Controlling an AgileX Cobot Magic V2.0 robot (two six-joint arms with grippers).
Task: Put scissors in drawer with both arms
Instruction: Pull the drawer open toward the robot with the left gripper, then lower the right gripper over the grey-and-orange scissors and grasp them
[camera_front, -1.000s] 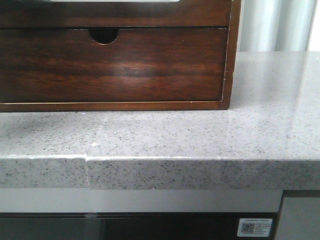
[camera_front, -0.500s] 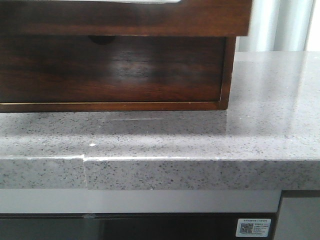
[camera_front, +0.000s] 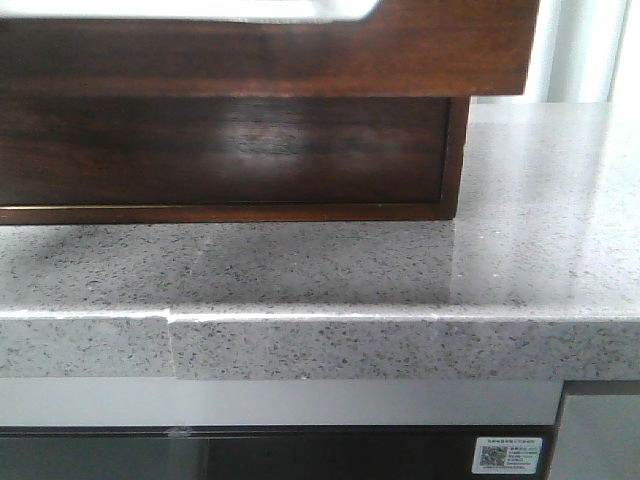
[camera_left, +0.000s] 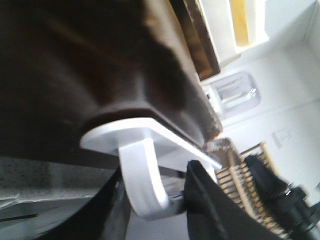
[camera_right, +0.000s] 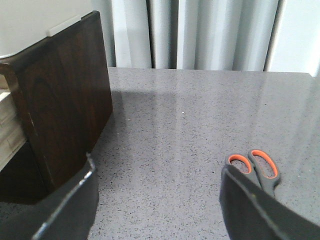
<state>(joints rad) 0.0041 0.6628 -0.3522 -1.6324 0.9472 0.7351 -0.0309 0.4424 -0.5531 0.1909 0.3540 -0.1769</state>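
Observation:
The drawer (camera_front: 300, 55), a dark brown glossy front with a long white shape (camera_front: 200, 10) along its top edge, stands pulled out over the lower drawer front (camera_front: 230, 150). In the left wrist view my left gripper (camera_left: 150, 205) is closed around the drawer's white hook-shaped handle (camera_left: 142, 175), a dark finger on each side of it. The scissors (camera_right: 257, 167), grey with orange-lined handle loops, lie flat on the counter, partly behind a fingertip. My right gripper (camera_right: 157, 200) is open and empty over the counter, beside the scissors. Neither gripper shows in the front view.
The dark wooden cabinet (camera_right: 65, 100) stands on the speckled grey stone counter (camera_front: 400, 270). The counter's front edge (camera_front: 400, 345) runs across the front view. Grey curtains (camera_right: 200, 35) hang behind the counter.
The upper drawer has slid out toward the camera and now hides the lower drawer's half-round notch.

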